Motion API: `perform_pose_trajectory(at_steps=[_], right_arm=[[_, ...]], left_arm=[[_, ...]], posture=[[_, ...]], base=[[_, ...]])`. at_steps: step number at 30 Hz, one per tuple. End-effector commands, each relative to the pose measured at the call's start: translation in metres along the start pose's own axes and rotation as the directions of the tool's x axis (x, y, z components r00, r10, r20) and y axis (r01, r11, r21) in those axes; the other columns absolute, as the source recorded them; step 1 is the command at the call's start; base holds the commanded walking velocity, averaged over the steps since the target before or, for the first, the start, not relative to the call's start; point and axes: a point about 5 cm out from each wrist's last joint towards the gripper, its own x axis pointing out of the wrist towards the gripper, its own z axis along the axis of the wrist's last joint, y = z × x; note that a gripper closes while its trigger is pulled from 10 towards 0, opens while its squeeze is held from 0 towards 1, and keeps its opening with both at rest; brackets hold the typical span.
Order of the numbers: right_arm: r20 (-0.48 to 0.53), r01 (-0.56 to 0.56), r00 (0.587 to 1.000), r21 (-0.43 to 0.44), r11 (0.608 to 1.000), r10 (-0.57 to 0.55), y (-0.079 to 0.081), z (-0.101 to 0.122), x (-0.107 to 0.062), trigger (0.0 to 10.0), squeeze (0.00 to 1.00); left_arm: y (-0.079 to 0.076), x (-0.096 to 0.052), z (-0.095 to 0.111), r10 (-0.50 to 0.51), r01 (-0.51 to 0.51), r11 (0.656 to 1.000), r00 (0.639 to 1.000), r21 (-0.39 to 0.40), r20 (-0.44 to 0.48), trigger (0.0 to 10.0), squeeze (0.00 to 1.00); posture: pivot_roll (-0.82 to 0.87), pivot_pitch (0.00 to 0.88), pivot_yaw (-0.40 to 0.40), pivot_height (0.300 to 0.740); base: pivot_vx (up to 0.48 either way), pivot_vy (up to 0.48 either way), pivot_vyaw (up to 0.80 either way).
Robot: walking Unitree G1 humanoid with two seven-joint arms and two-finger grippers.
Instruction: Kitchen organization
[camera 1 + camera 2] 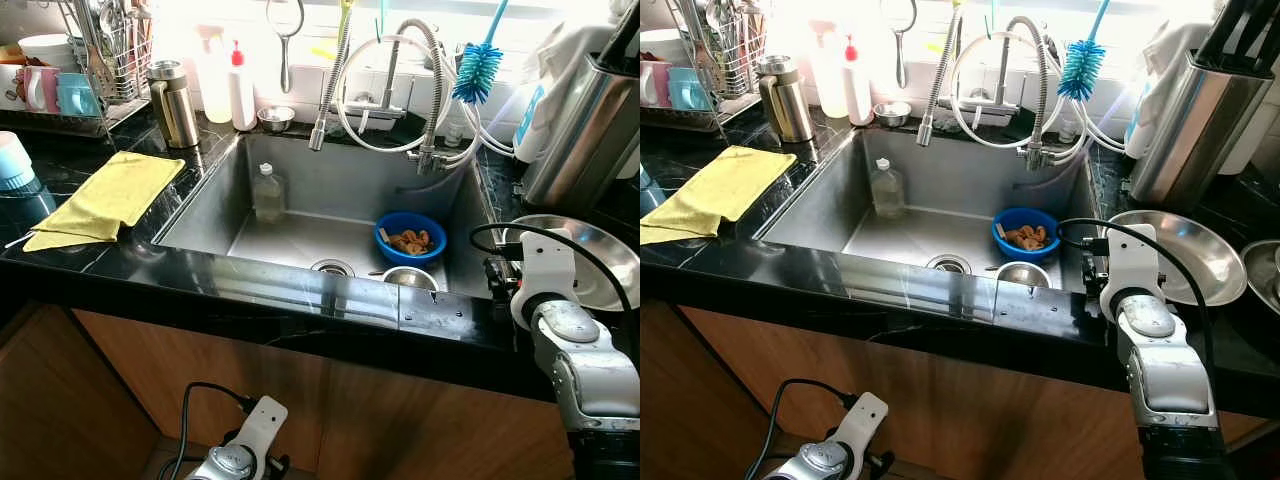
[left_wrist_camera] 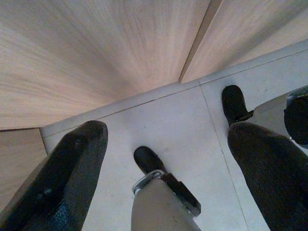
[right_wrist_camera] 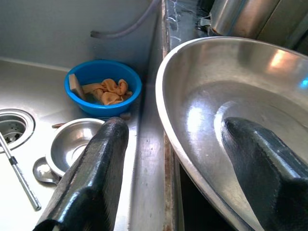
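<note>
The right tool (image 3: 168, 159) hangs at the right rim of the sink (image 1: 300, 205), its fingers spread wide: one finger (image 3: 94, 178) is over the sink side, the other (image 3: 269, 168) over a steel pan (image 3: 231, 96) that sits on the counter (image 1: 250, 285) just beside the sink. The pan's near rim runs between the two fingers; I cannot tell whether either finger touches it. Behind the pan stands a steel canister (image 1: 580, 130), close to the pan's far edge, so room on that side is tight.

The counter is black and glossy, its front edge running across the view above wooden cabinet doors (image 1: 200, 380). Left of the sink lies a yellow cloth (image 1: 110, 195), with a dish rack (image 1: 70, 70) behind it. A faucet (image 1: 385, 85) with looped hoses and a blue brush (image 1: 477, 70) hang over the back.

In the sink, a blue bowl (image 1: 410, 238) holding orange scraps sits near the right wall, a small steel bowl (image 1: 408, 278) just in front of it, the drain (image 1: 332, 267) beside that, and a clear bottle (image 1: 267, 192) upright toward the back left. The middle of the sink floor is open.

The left tool (image 2: 163, 139) hangs low by the cabinet doors, fingers spread, over pale floor tiles (image 2: 168, 125).
</note>
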Motion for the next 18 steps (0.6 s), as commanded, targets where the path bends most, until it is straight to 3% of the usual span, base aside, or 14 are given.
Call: perform_pose_trajectory(at_steps=[1,8,18], right_arm=[[-0.007,0.030,1.000,0.001,1.000,-0.030,-0.005,0.000,0.001,10.0,0.00],[0.027,0.072,0.997,0.017,0.997,-0.072,-0.013,0.009,0.003,10.0,0.00],[0.029,0.032,0.999,0.017,0.999,-0.033,-0.002,0.011,0.007,10.0,0.00]], left_arm=[[-0.001,0.000,-0.001,-0.006,0.006,1.000,1.000,-0.004,-0.002,10.0,0.00],[-0.001,0.000,-0.001,-0.005,0.005,1.000,1.000,-0.005,-0.001,10.0,0.00],[-0.001,0.000,-0.002,-0.006,0.006,1.000,1.000,-0.005,-0.004,10.0,0.00]], posture=[[0.03,0.000,-0.053,0.736],[0.03,0.000,-0.052,0.736],[0.04,0.000,-0.055,0.736]], base=[[0.000,0.000,0.00],[0.000,0.000,0.00],[0.000,0.000,0.00]])
